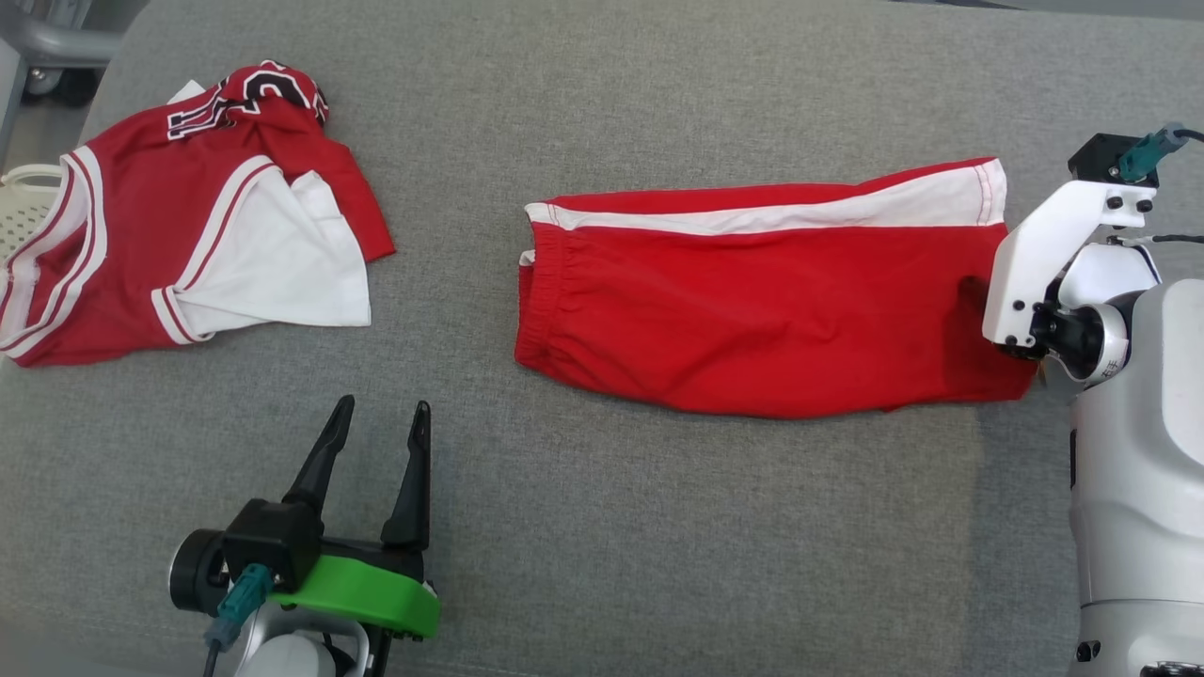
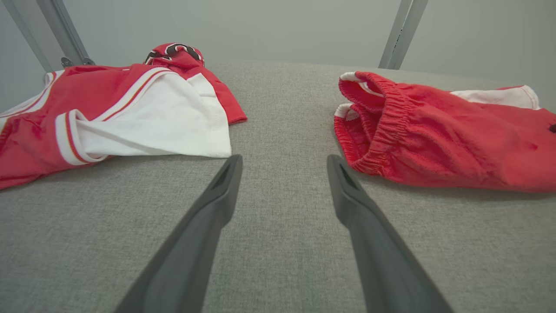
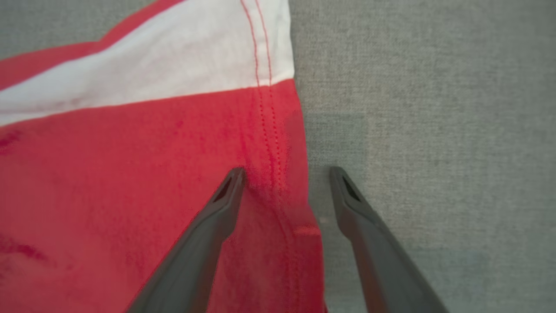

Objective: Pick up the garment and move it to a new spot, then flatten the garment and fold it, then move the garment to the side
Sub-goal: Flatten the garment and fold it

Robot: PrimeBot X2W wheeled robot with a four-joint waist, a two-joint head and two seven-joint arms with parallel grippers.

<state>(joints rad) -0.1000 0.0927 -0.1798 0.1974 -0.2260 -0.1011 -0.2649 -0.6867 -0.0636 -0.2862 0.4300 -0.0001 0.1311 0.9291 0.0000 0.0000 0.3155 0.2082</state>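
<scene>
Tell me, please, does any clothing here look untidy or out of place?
Yes. The jersey at the far left lies crumpled, its upper part bunched into a lump and a white panel folded over. The shorts lie flat and neat.

grey fabric surface (image 1: 658, 527), pale wall (image 2: 260, 26), metal struts (image 2: 402, 32).

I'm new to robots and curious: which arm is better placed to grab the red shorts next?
Right, probably. The right gripper has open jaws astride the hem of the red shorts; the left gripper, also open, points at grey surface between shorts and jersey.
</scene>
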